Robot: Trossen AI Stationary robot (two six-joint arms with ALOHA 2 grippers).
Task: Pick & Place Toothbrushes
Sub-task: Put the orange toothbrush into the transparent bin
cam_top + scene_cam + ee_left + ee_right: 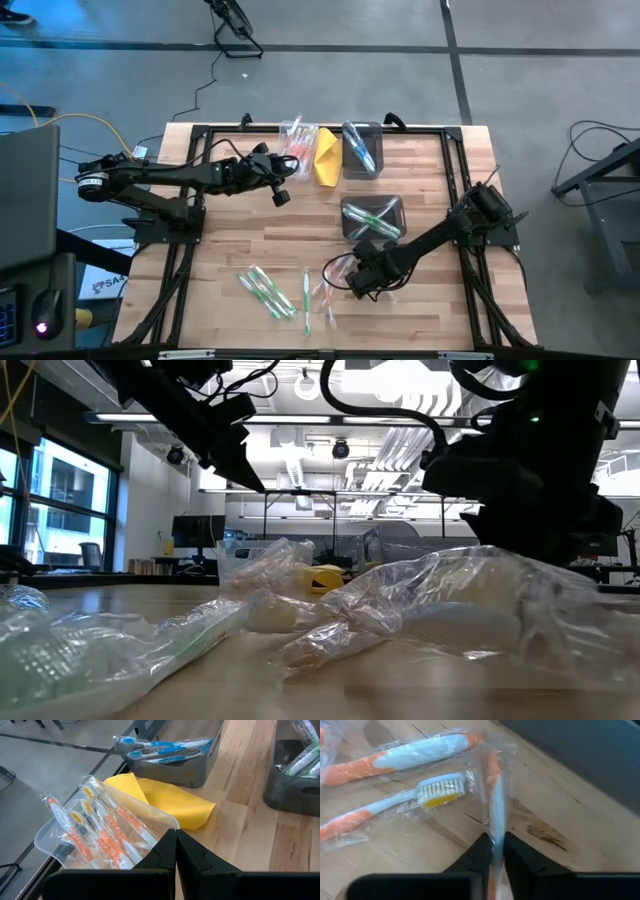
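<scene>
High view shows bins (372,218) partly filled with brushes (362,150), but more lie loose (green (268,290), orange (400,752)) near the table's (230,240) front. Right gripper (493,851) pinches one wrapped orange brush (496,795) there. Left gripper (175,851), fingers together, holds nothing above the orange bin (50,837).

Almost nothing can be read in these views. The only lettering sits on a white sheet (100,285) lying on the floor just off the table's left edge, near the front-left corner — a few dark characters that look like "SA", cut off by the table frame and too small to be sure of. The wrapped toothbrushes (415,755) carry no legible print — neither do the bins, the arms, or the room beyond.
</scene>
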